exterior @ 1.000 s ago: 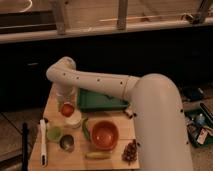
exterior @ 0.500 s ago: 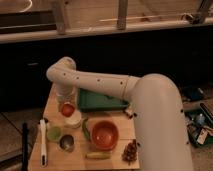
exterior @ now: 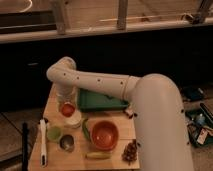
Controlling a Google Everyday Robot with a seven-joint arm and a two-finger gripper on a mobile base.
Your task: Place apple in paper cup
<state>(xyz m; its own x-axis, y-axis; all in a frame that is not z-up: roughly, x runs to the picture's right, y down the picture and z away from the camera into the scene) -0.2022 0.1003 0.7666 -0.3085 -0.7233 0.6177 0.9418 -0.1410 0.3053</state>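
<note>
1. The robot's white arm reaches down over the left side of the wooden worktop [exterior: 70,161], and its claw [exterior: 66,100] hangs directly above the short, wide, white-cream paper cup [exterior: 74,120].
2. The small round red-orange apple [exterior: 67,109] is right under the claw, at the mouth of the paper cup, and looks to be at or just above the rim.
3. I cannot tell from here whether the claw is pinching the apple or spread apart; the two run together.
4. By my reading this is the placing step: the carry looks done, and only the drop is in doubt.
5. If the apple is held, the next move is to let go straight over the cup's centre, then lift straight up.
6. The cup is barely wider than the fruit, so an off-centre release could tip it or send the apple rolling towards the small light-green cup [exterior: 54,132] or the large orange-red bowl [exterior: 104,135].
</note>
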